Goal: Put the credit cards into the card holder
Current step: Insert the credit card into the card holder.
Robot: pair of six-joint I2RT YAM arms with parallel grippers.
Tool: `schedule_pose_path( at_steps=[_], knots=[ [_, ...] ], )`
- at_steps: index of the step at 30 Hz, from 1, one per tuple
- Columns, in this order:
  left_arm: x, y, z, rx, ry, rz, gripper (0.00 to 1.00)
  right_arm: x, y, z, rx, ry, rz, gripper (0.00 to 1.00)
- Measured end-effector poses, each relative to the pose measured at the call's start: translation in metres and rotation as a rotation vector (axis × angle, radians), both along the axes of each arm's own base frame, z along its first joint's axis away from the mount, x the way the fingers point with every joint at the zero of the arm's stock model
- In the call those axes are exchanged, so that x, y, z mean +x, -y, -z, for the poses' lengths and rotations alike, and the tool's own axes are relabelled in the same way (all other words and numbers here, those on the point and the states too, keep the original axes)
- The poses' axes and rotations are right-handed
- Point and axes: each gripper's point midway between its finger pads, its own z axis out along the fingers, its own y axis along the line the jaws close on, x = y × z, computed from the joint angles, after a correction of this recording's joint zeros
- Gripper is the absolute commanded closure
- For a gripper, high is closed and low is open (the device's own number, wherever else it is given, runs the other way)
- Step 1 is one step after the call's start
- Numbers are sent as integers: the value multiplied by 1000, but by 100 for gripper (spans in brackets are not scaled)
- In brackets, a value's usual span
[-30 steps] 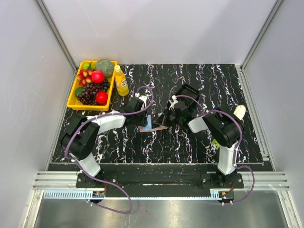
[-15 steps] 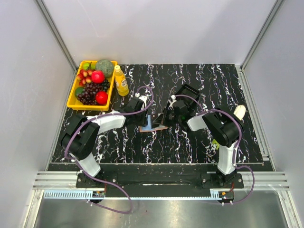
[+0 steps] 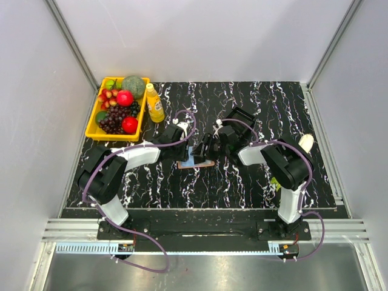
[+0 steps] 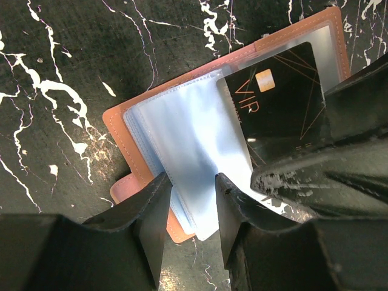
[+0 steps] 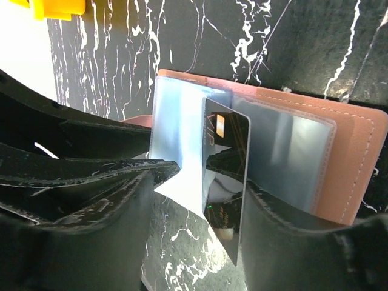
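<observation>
Black marbled tabletop, centre of top view | card holder lies open | my left gripper pinches its pale sleeves | dark card part-seated, long axis pointing into sleeve | my right gripper parted, straddling card's outer end, nearer arm, grip uncertain

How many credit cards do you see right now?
1: a black card partly slid into a clear sleeve of the open card holder at the table's middle. Others may be hidden under the sleeves or grippers.
</observation>
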Motion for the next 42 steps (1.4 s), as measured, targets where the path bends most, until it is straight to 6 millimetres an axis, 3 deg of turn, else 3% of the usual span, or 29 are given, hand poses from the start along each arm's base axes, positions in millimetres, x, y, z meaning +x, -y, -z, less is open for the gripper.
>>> schedule_pose_path(
  at_steps=[3, 9, 12, 14, 15, 30, 42],
  knots=[
    [0, 0, 0, 1, 1, -1, 60, 2, 0, -8, -7, 13, 5, 22],
    [0, 0, 0, 3, 2, -6, 60, 3, 7, -12, -52, 25, 22, 22],
    [0, 0, 0, 0, 3, -9, 60, 3, 7, -11, -57, 19, 22, 28],
    [0, 0, 0, 0, 3, -9, 60, 4, 7, -10, -57, 15, 24, 43],
    [0, 0, 0, -1, 3, -9, 60, 4, 8, -9, -60, 13, 28, 45],
    [0, 0, 0, -2, 3, -12, 60, 5, 13, -1, -82, -12, 58, 50],
    [0, 0, 0, -2, 3, -12, 60, -10, 27, 0, -139, -30, 49, 58]
  ],
)
